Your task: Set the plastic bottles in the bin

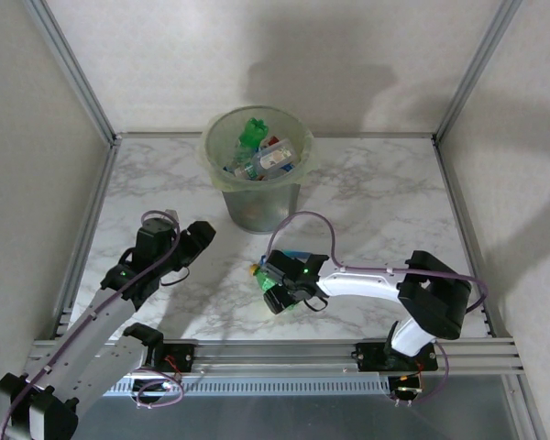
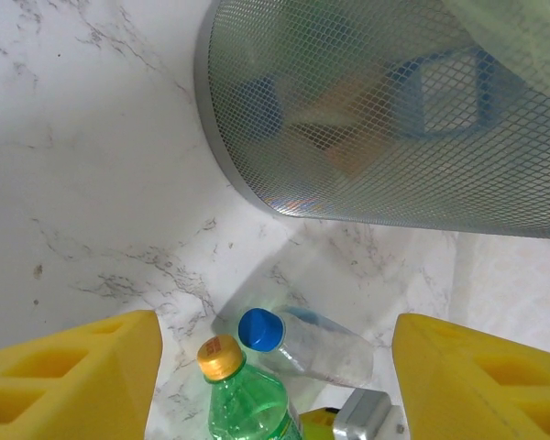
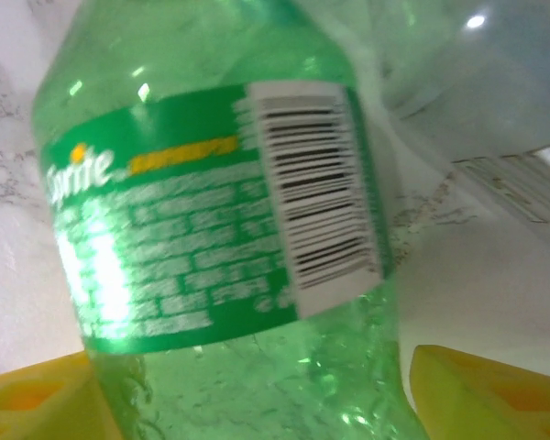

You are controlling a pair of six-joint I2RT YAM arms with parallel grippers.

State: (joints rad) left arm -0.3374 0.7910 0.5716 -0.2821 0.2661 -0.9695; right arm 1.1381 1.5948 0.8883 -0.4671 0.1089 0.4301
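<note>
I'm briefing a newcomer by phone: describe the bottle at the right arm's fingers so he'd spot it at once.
Find the round mesh bin with a pale-green liner at the back of the marble table; two bottles lie in front of it. Yours is the green plastic Sprite bottle between the yellow fingers of the right gripper, orange-capped, unlike its clear plastic blue-capped neighbour.

Left arm point(image 1: 99, 323): grey link, black joints, lilac cable loops, green status light. Right arm point(image 1: 367, 284): white link, black joints, same lilac cable. Black bases bolted to aluminium rail point(image 1: 284, 349) at surface's near edge. Left tool point(image 1: 203, 233), right tool point(image 1: 271, 291): black bodies, blocky yellow fingers point(image 2: 73, 371).
</note>
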